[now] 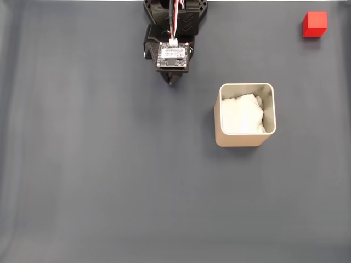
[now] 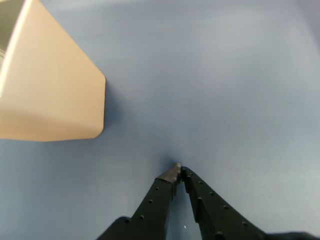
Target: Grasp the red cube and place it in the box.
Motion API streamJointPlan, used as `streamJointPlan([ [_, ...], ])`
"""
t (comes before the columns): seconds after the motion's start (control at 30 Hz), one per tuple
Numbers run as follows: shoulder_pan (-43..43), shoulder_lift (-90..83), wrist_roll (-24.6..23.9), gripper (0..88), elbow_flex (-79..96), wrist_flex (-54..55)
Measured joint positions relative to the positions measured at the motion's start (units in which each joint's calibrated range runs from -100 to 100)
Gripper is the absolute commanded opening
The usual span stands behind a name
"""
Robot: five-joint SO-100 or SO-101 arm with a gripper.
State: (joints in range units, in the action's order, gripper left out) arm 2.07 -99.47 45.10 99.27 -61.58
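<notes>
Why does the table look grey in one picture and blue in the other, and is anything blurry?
Fixed view: even, soft light; red cube and box are sharp with faint shadows. Wrist view: a bluer colour cast; the box looks stretched and slightly soft up close, and the shut end effector casts a small dim shadow at its tips.

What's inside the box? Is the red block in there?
Inside the box sits crumpled white padding in the fixed view. The red cube is outside, far off on the table. Whatever lies under the padding is covered.
</notes>
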Motion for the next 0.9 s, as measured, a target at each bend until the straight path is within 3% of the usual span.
streamJointPlan([
  [0.4,0.0,1.4,-1.1,0.2,-2.5,13.2],
  [0.9,-3.3,20.2,-2.7,0.2,-27.3,9.4],
])
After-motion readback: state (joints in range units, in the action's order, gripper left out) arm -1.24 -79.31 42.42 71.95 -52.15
